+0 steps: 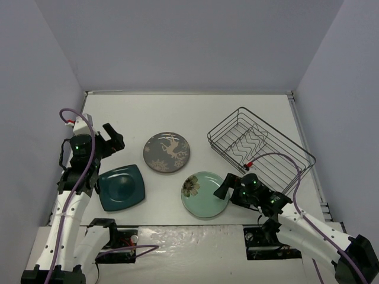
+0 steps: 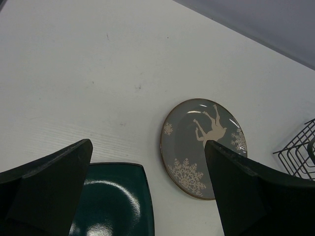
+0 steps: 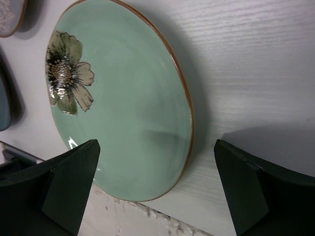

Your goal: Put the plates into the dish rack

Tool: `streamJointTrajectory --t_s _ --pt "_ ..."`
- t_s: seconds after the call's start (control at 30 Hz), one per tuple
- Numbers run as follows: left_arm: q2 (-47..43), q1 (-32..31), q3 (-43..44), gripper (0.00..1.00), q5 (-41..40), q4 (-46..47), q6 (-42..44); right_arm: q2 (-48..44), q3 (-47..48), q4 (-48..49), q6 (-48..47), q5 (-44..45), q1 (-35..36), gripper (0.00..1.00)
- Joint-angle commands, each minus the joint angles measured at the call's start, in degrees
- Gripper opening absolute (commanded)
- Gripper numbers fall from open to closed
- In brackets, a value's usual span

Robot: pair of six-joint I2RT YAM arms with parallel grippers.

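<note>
Three plates lie flat on the white table. The mint-green flower plate [image 1: 204,194] [image 3: 123,98] is near the front edge. The grey deer plate [image 1: 166,152] [image 2: 194,142] lies behind it, and the square dark teal plate [image 1: 121,187] [image 2: 113,201] is at the left. The black wire dish rack [image 1: 260,148] [image 2: 300,155] stands at the right with nothing in it. My right gripper [image 1: 225,185] [image 3: 156,142] is open and low, its jaws either side of the mint plate's right rim. My left gripper [image 1: 112,137] [image 2: 147,143] hangs open above the table, just behind the teal plate.
Grey walls enclose the table on the left, back and right. The table's front edge [image 3: 162,221] runs just below the mint plate. In the right wrist view, the edges of the grey plate [image 3: 10,14] and the teal plate [image 3: 4,103] show at the left.
</note>
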Motion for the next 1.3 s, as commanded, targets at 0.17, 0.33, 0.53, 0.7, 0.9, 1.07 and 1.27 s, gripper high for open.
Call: streamJointTrajectory --t_s 0.17,0.33,0.53,0.7,0.9,1.07,1.27 --pt "-0.6 0.0 1.0 0.97 0.3 3.0 -1.0 6.4 -4.2 12.8 3.0 -4.4 -0.3 0.87" --pt "-0.8 0.0 0.9 0.97 -0.2 3.1 -1.0 8.3 -6.1 16.8 5.2 -4.2 -0.2 0.65" --pt "-0.5 0.0 1.0 0.97 -0.6 2.8 -1.1 5.7 -7.4 13.2 9.1 1.2 -0.2 0.39" --pt "-0.8 0.0 1.0 0.97 -0.9 2.6 -1.1 2.9 -9.1 13.2 9.5 1.4 -0.2 0.33" --pt "-0.8 0.0 0.2 0.97 0.6 3.5 -1.7 4.2 -10.4 14.5 9.7 0.5 -0.2 0.55" --pt "-0.2 0.0 0.4 0.97 2.4 3.6 -1.6 9.9 -11.2 19.8 8.2 -0.8 0.1 0.55" --pt "-0.2 0.0 0.7 0.97 1.9 3.2 -1.5 16.8 -9.7 23.7 5.9 -0.7 0.8 0.55"
